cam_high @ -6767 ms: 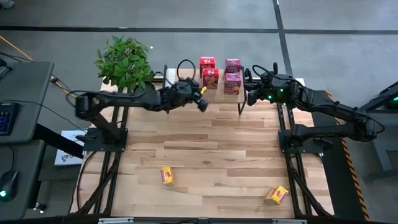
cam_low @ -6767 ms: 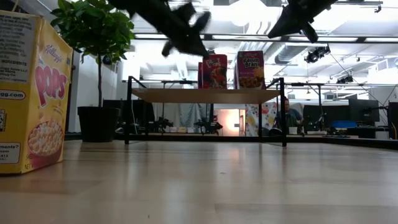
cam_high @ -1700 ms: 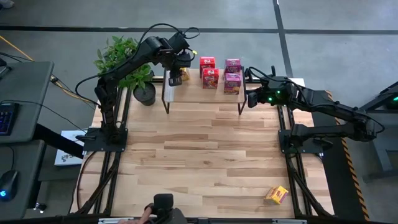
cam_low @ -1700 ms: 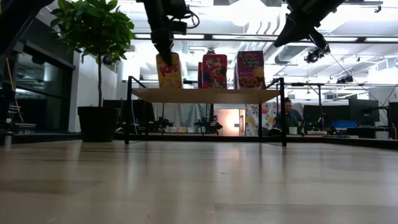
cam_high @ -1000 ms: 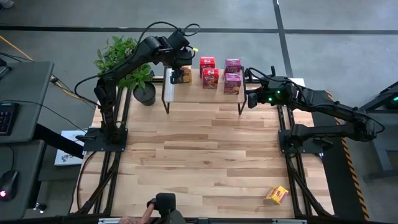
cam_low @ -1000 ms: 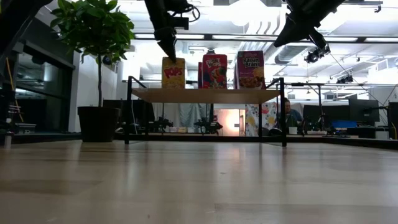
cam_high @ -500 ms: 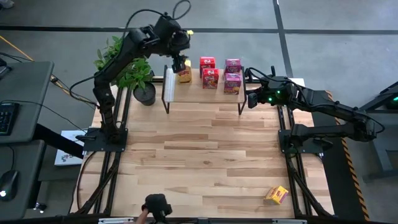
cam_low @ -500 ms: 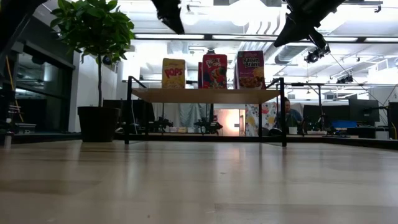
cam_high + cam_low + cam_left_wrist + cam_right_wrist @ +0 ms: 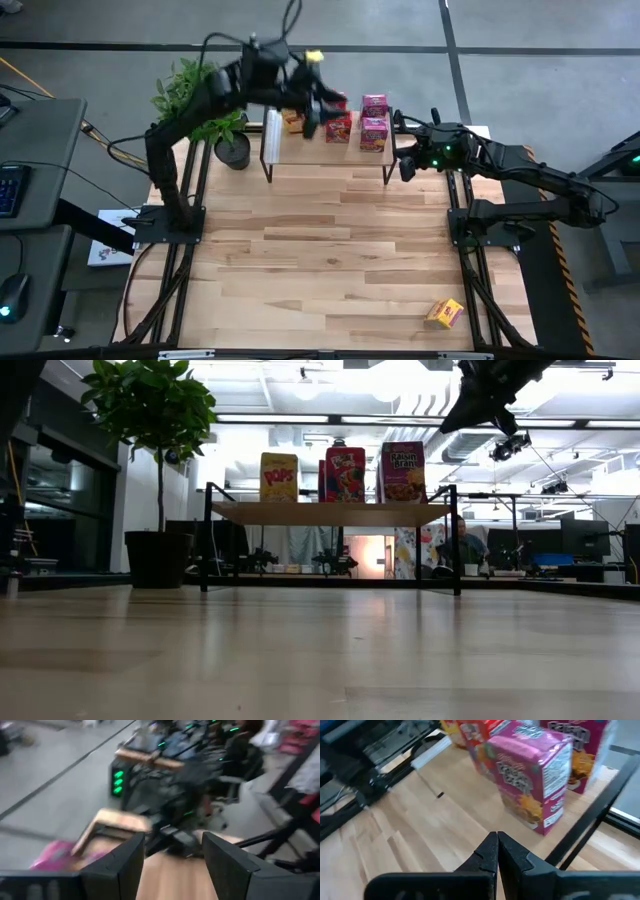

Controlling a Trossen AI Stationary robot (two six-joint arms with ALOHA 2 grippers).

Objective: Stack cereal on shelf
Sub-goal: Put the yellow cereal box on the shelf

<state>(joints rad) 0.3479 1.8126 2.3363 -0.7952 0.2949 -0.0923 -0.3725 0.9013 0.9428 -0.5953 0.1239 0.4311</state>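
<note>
One small yellow cardboard cereal box [image 9: 445, 314] lies tipped on the near right of the wooden tabletop [image 9: 330, 250], and we judge it the next pick. It sits well apart from both arms but nearer the right gripper [image 9: 404, 166], whose fingers are pressed together, empty, by the shelf's right end. Farther back, the left gripper [image 9: 314, 112], fingers spread and empty, hovers over the wood-topped wire-legged shelf [image 9: 300, 145], where the other boxes stand.

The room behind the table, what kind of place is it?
Probably a robot lab or workshop in an open office. Behind the shelf sits a person among desks with monitors, under ceiling strip lights, and a potted plant stands alongside.
</note>
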